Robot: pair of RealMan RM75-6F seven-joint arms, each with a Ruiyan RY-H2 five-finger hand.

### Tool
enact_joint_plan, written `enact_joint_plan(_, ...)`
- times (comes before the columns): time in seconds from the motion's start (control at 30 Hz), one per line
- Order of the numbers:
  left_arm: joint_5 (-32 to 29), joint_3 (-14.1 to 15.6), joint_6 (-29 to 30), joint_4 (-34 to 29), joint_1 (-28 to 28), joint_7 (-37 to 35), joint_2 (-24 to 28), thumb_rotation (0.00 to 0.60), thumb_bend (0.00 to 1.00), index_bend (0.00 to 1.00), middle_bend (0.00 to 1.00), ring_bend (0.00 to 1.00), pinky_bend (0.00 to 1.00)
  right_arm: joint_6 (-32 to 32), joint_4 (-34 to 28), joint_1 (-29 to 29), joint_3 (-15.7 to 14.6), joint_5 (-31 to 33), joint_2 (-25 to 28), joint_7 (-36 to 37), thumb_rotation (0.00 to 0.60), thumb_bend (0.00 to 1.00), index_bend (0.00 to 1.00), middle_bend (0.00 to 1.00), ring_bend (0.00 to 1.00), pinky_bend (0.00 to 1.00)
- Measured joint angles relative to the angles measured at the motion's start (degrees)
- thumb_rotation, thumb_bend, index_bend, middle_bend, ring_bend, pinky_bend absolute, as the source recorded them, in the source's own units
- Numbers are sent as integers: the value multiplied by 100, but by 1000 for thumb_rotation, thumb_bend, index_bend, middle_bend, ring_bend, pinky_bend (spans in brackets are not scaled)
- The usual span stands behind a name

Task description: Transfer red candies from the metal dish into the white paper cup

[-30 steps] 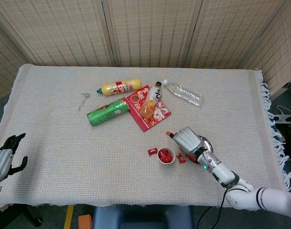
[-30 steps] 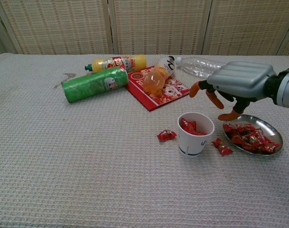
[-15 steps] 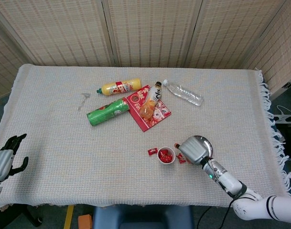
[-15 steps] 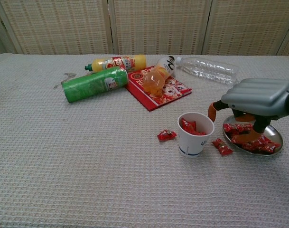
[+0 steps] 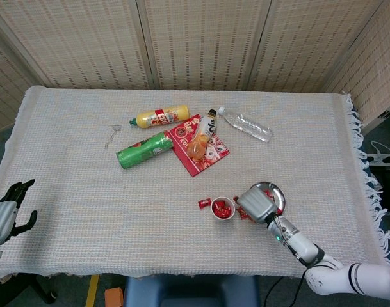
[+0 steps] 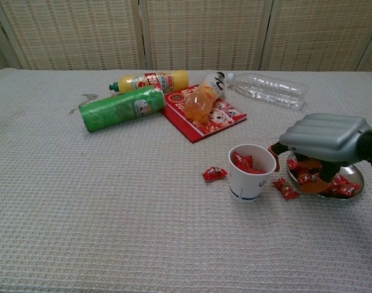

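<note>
- The right hand [image 6: 323, 141] is hanging low over the metal dish [image 6: 354, 173] at the lower right of the chest view, its fingertips [image 6: 309, 185] reaching down among the red candies [image 6: 341, 185]; I cannot tell if it is grasping one.
- The white paper cup [image 6: 251, 172] is standing just left of the dish, with candies inside.
- The left hand [image 5: 4, 216] is staying released at the lower left counter [image 5: 66, 185] edge.

No legible text; white paper cup [image 6: 251, 171] shows partial blue mark, unreadable.
</note>
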Motion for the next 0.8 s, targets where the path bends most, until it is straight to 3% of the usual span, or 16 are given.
enact_joint_plan(0.8,-36,-10,-28,37,-1,-40,8,600,494,33,88,37,273,-44,590,-132,-11,-102,-484,200,600,175,486,1000,917,1000)
